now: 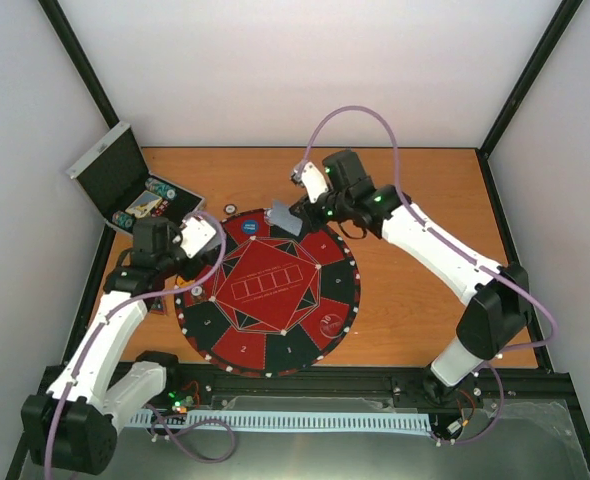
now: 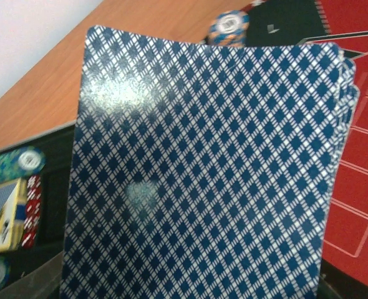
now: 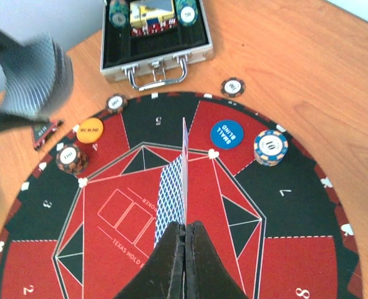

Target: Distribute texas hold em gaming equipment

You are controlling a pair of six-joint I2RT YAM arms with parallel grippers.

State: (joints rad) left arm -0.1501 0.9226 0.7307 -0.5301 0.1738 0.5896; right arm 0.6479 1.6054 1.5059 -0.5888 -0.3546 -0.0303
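- The wooden table [image 1: 430, 170] carries everything, with both arms mounted at its near edge.
- A round red-and-black mat [image 1: 265, 285] lies in the middle of the table.
- A silver case [image 3: 153, 62] stands open at the far left, just beside the mat. Its lid is up, and it holds some chips and a small yellow box.
- The left claw [image 1: 200, 240] is over the left rim of the mat, near the case. It grips a deck of cards [image 2: 203, 168] with blue diamond backs, held upright. The deck fills the left wrist view, so the fingers themselves do not show there.
- The right claw [image 3: 184, 232] is over the far part of the mat. Its jaws are closed on two cards, which stand on edge above a dark section of the mat.
- A blue-and-white chip stack [image 3: 271, 147] and a dark chip stack [image 3: 70, 157] stand on the mat, on the side towards the case.
- A blue button [image 3: 227, 134] and an orange button [image 3: 90, 129] lie flat on the mat between these stacks.
- One single chip [image 3: 232, 86] lies on the bare table just off the mat, and another single chip [image 3: 116, 103] lies at the mat's rim near the case.
- A small dark triangular marker [image 3: 45, 132] lies at the rim, beside the orange button.
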